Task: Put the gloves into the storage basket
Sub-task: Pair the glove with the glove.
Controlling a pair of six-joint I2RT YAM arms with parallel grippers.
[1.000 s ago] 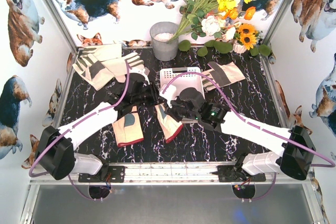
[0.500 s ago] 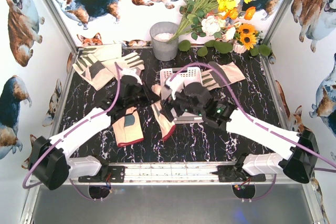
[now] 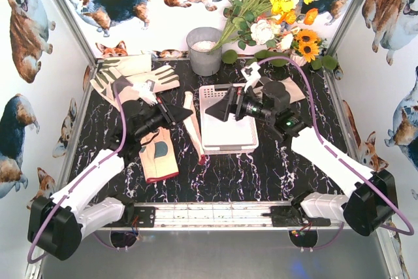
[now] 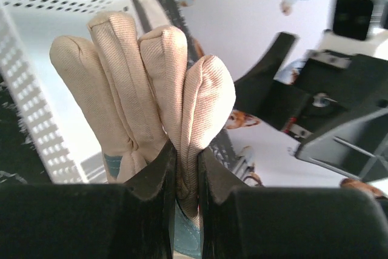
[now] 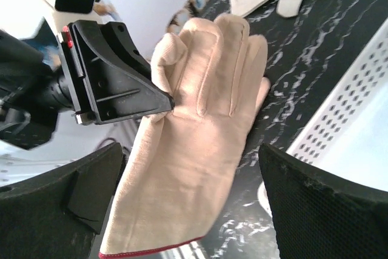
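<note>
My left gripper [image 3: 181, 114] is shut on the fingers of a peach-tan glove [image 3: 194, 132], which hangs cuff-down just left of the white storage basket [image 3: 230, 136]. In the left wrist view the jaws [image 4: 187, 162] pinch the glove's fingers [image 4: 145, 83], with the basket [image 4: 36, 47] behind. My right gripper [image 3: 221, 108] hovers open over the basket's back half. The right wrist view shows the hanging glove [image 5: 200, 150] apart from my wide-open right gripper [image 5: 194, 198]. A second glove [image 3: 159, 156] lies flat under the left arm. More gloves [image 3: 124, 78] lie at the back left, and one glove [image 3: 297, 88] is behind the right arm.
A grey round bucket [image 3: 204, 50] stands behind the basket at the back wall. A bunch of flowers [image 3: 274, 11] leans over the back right corner. Printed walls close in the marble-patterned table [image 3: 307, 122] on three sides.
The right gripper let go of the glove, opened wide and drew back up over the basket. The left gripper closed on the glove's fingers and lifted it back and left.
</note>
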